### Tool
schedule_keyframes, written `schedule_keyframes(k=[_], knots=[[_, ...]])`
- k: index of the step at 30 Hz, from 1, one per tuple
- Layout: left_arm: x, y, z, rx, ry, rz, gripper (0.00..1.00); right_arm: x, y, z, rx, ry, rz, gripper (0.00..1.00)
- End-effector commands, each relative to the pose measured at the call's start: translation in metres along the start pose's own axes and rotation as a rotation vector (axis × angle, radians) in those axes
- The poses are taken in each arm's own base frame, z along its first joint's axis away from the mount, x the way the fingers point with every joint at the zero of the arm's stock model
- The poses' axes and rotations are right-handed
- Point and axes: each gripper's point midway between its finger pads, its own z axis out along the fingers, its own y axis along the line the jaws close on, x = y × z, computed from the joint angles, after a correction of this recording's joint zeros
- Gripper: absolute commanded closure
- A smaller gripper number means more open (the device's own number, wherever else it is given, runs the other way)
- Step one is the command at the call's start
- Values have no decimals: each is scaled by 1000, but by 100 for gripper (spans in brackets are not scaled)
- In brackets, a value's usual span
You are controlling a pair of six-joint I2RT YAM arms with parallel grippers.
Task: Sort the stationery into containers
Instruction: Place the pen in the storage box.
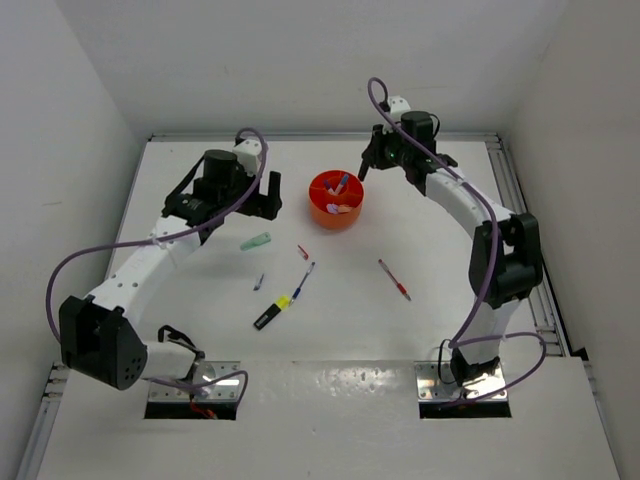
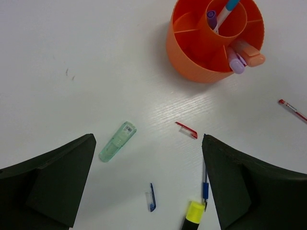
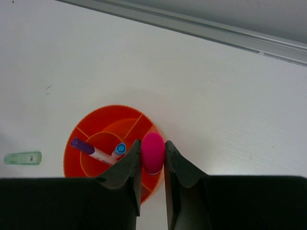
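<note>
The round orange tub (image 1: pixel 336 200) holds a purple pen (image 2: pixel 211 18) and a blue-tipped pen (image 2: pixel 225 10) in its central cup, and a lilac marker (image 2: pixel 236 62) and an orange marker (image 2: pixel 249 53) in an outer compartment. My right gripper (image 3: pixel 153 149) is shut on a pink-capped highlighter (image 3: pixel 153 152), above the tub's (image 3: pixel 115 115) right rim. My left gripper (image 2: pixel 147 141) is open and empty, above the loose items. On the table lie a green marker (image 2: pixel 117 141), a red cap (image 2: pixel 186 130), a blue cap (image 2: pixel 151 197), a blue pen (image 2: pixel 205 187), a yellow-capped highlighter (image 2: pixel 194 213) and a red pen (image 1: pixel 394 279).
White walls close in the table on the left, back and right. A metal rail (image 3: pixel 192 29) runs along the back edge. Both arm bases stand at the near edge.
</note>
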Motion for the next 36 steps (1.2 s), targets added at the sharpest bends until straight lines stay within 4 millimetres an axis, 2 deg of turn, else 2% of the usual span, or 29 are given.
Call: schedule_keyframes(k=[1, 5, 16, 21, 23, 24, 25, 27, 28, 31, 34, 35, 36], knots=[[-6, 4, 3, 12, -22, -4, 0, -46, 5, 2, -29, -131, -10, 100], [0, 11, 9, 5, -7, -14, 0, -42, 8, 11, -52, -118, 7, 100], [15, 22, 17, 5, 45, -29, 0, -10, 13, 29, -76, -44, 42, 100], [35, 22, 21, 19, 130, -12, 0, 2, 18, 36, -103, -7, 73, 91], [44, 21, 19, 30, 157, 17, 0, 1, 18, 36, -103, -4, 86, 81], [48, 21, 19, 33, 169, 29, 0, 1, 19, 34, -105, 3, 95, 76], [52, 20, 18, 45, 181, 64, 0, 1, 20, 33, -105, 6, 99, 65], [63, 9, 13, 108, 225, 156, 0, -3, 21, 27, -103, -1, 108, 50], [72, 4, 10, 140, 256, 174, 1, -2, 22, 23, -100, 15, 115, 49], [96, -12, -4, 247, 331, 252, 8, -15, 23, 5, -89, -6, 121, 46], [127, -28, -19, 353, 406, 333, 18, -30, 23, -18, -81, -24, 135, 46], [134, -36, -22, 387, 417, 386, 21, -42, 21, -32, -75, -49, 139, 46], [152, -38, -26, 402, 463, 404, 23, -47, 20, -39, -72, -55, 144, 46]])
